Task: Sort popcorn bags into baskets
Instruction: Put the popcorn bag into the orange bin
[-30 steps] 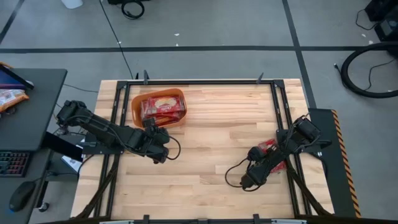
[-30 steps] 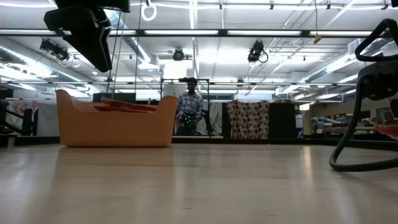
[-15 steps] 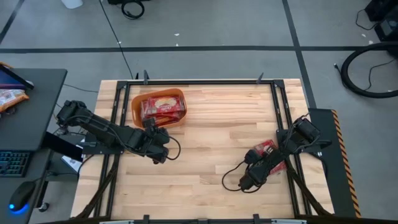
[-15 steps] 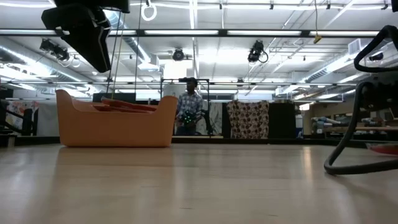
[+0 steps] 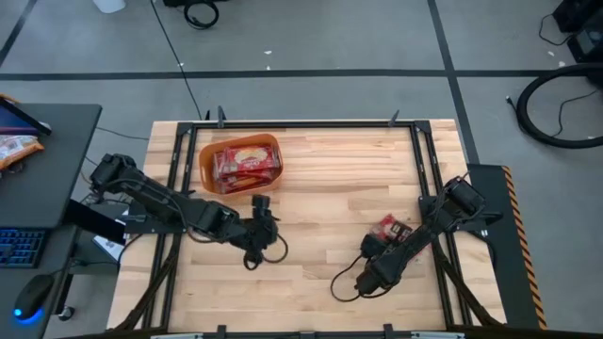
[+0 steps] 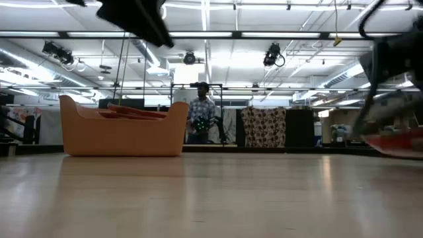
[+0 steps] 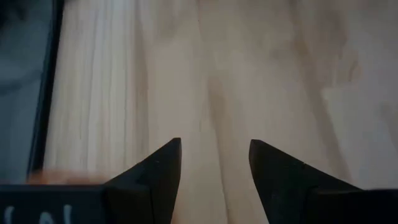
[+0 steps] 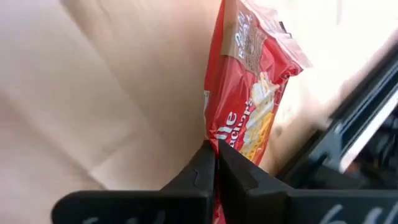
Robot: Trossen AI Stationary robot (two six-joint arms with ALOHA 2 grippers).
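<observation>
Right gripper: the right gripper [image 8: 214, 163] is clamped on the lower edge of one popcorn bag [image 8: 255, 93]; its two dark fingers meet with only the packet's thin edge between them. In the high view it sits near the right side of the worktop [image 5: 330, 179], and the red bag [image 5: 388, 227] shows just beside it, toward the right rail.

Why held so: pinching one thin edge lets the flat packet hang free, which looks suited to carrying it across and dropping it flat.

Left gripper: the left gripper [image 7: 214, 155] hangs over bare wood, its fingers moderately apart with nothing between them. In the high view it is [image 5: 261, 203] just below the basket, toward the middle of the worktop.

Basket: the orange basket [image 5: 208, 151] stands at the far left of the worktop, close to the back rail. Several red bags already lie flat inside, stacked near its rim in the low view [image 6: 135, 113].

Open room: a wide stretch of bare wood lies between the held bag and the basket. The left arm reaches in just beside the basket and may crowd the approach.

Edges: black rails frame the worktop; the held bag is near the right one.

Background: a person [image 6: 200, 119] stands far behind the worktop.
</observation>
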